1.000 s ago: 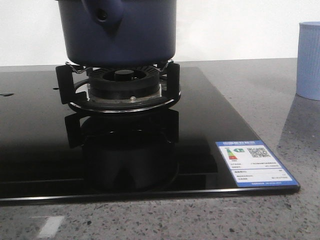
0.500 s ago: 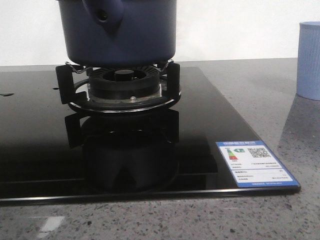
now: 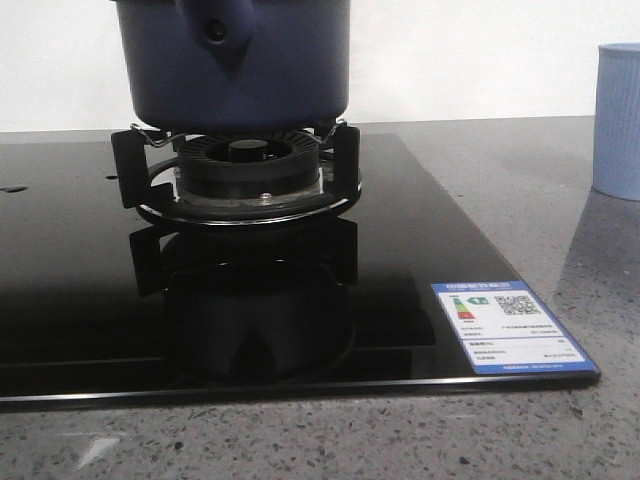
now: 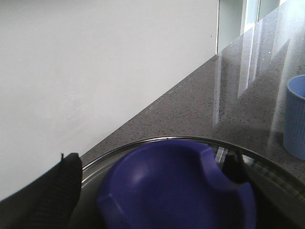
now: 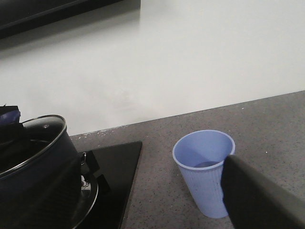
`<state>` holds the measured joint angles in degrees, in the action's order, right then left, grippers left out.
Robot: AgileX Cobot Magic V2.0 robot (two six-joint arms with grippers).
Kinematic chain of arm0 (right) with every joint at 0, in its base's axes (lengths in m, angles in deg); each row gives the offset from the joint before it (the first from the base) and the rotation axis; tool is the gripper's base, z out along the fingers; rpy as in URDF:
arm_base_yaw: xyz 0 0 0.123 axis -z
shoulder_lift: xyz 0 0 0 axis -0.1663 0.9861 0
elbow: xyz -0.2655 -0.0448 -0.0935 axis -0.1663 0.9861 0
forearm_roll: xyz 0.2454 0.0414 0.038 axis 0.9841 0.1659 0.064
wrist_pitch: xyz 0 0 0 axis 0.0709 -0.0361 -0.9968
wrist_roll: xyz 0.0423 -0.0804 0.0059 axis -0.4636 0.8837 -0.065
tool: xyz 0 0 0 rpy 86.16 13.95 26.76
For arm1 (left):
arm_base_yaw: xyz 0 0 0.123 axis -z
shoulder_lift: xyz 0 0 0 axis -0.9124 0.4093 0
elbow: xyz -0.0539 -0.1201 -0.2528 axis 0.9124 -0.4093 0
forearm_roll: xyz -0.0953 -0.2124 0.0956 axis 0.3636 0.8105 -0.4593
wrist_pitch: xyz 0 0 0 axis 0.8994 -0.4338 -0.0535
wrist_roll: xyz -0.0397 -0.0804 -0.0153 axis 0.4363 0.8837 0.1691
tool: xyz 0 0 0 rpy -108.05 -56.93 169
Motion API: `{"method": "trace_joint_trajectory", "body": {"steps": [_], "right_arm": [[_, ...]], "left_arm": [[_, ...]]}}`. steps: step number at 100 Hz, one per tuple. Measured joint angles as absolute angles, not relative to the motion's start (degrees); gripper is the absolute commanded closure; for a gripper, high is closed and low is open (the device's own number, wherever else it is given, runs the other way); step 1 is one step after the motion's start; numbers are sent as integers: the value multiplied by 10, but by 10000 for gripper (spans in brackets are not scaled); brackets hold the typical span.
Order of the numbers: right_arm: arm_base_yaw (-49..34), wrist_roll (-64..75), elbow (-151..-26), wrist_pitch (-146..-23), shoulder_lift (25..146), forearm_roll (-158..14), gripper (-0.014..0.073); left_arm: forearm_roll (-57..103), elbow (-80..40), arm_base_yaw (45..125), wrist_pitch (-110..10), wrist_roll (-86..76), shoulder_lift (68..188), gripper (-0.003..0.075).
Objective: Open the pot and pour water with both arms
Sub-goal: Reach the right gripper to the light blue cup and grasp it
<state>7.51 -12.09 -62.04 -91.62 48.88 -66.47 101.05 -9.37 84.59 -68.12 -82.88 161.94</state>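
The dark navy pot (image 3: 240, 70) stands on the burner's grate, its stubby handle (image 3: 215, 30) turned toward the camera. In the left wrist view its glass lid (image 4: 102, 160) carries a blue knob (image 4: 176, 191). My left gripper (image 4: 147, 181) is open around that knob, one finger (image 4: 52, 195) standing off it and the other (image 4: 233, 169) in the knob's notch. My right gripper (image 5: 152, 200) is open and empty between the pot (image 5: 33, 181) and a pale blue ribbed cup (image 5: 205, 171). Neither gripper shows in the front view.
The black glass hob (image 3: 80, 260) holds the burner (image 3: 245, 170) and a label (image 3: 505, 325) at its front right corner. The cup (image 3: 618, 120) stands on the grey speckled counter (image 3: 500, 170) right of the hob. A white wall is behind.
The pot's handle has shifted slightly to the right in the front view. Nothing else has moved.
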Motion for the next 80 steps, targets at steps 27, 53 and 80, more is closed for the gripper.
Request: {"method": "trace_joint_trajectory", "body": {"steps": [27,53,80], "right_arm": [[75,-120,-620,-915,489,-665,51],[75,-120,-620,-915,489,-665,51],[75,-120,-620,-915,489,-690,51]], "left_arm": [[1012,-89,846,-709,-829,1626,389],[1011,-89,846,-709,-830,1626,488],[999,-75,846,-708,-829,1627,514]]}}
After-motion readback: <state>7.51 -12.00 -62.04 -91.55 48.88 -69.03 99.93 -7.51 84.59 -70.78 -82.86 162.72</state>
